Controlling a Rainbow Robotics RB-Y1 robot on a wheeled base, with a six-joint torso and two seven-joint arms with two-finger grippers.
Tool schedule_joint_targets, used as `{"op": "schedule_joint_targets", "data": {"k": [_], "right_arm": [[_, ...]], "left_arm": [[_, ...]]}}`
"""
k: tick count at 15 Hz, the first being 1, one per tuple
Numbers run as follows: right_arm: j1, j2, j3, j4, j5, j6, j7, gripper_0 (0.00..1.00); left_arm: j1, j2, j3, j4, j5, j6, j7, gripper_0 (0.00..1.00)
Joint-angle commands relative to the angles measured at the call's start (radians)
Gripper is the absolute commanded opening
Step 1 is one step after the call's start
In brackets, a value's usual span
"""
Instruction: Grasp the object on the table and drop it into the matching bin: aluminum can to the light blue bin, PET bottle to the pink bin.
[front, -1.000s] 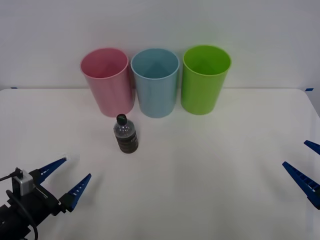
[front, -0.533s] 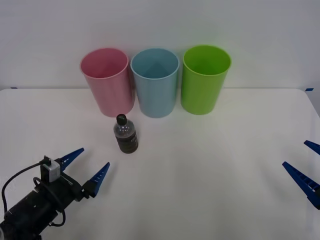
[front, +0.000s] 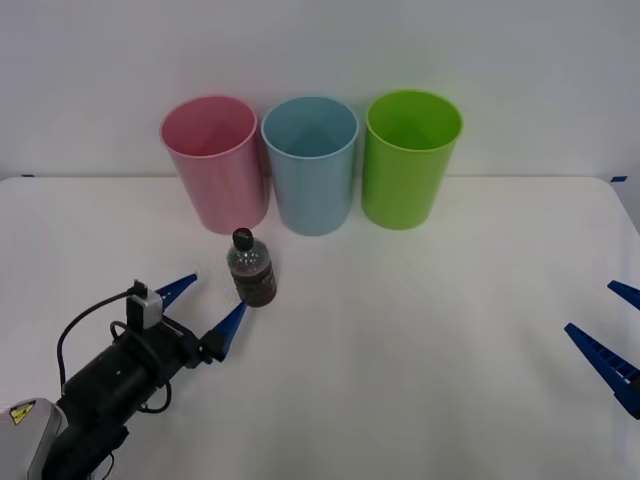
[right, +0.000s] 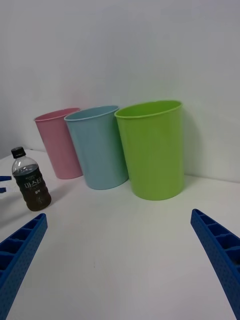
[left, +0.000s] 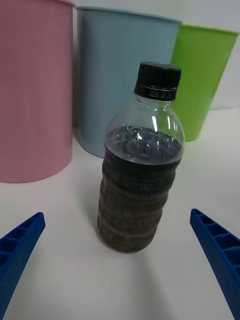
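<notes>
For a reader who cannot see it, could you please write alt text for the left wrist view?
A small PET bottle with a black cap and dark brown contents stands upright on the white table, centred between the open blue fingers of the left gripper. Behind it stand the pink bin, the light blue bin and a lime green bin.

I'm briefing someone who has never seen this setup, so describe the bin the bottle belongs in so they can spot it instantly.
Three tall cup-shaped bins stand in a row at the far edge of the white table. The pink bin is the leftmost, touching or nearly touching the light blue bin, with the PET bottle just in front. Its pink colour alone sets it apart from the light blue and lime green bin.
</notes>
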Motion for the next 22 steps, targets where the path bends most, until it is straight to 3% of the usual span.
{"op": "schedule_joint_targets", "data": {"k": [1, 10, 18, 19, 20, 21, 22], "right_arm": [[0.0, 0.0, 0.0, 0.0, 0.0, 0.0, 0.0, 1.0], [0.0, 0.0, 0.0, 0.0, 0.0, 0.0, 0.0, 1.0], [0.0, 0.0, 0.0, 0.0, 0.0, 0.0, 0.0, 1.0], [0.0, 0.0, 0.0, 0.0, 0.0, 0.0, 0.0, 1.0], [0.0, 0.0, 0.0, 0.0, 0.0, 0.0, 0.0, 1.0], [0.0, 0.0, 0.0, 0.0, 0.0, 0.0, 0.0, 1.0], [0.0, 0.0, 0.0, 0.0, 0.0, 0.0, 0.0, 1.0]], "left_arm": [[-0.065, 0.001, -0.011, 0.066, -0.006, 0.016, -0.006, 1.0], [-0.223, -0.003, -0.071, 0.217, -0.027, 0.064, -0.011, 1.0], [-0.237, -0.003, -0.105, 0.226, -0.026, 0.078, -0.012, 1.0], [-0.237, -0.003, -0.105, 0.226, -0.026, 0.078, -0.014, 0.94], [-0.235, -0.003, -0.105, 0.227, -0.026, 0.079, -0.015, 0.53], [-0.237, -0.003, -0.106, 0.226, -0.026, 0.082, -0.017, 0.23], [-0.237, -0.003, -0.108, 0.226, -0.026, 0.091, -0.017, 0.04]]}}
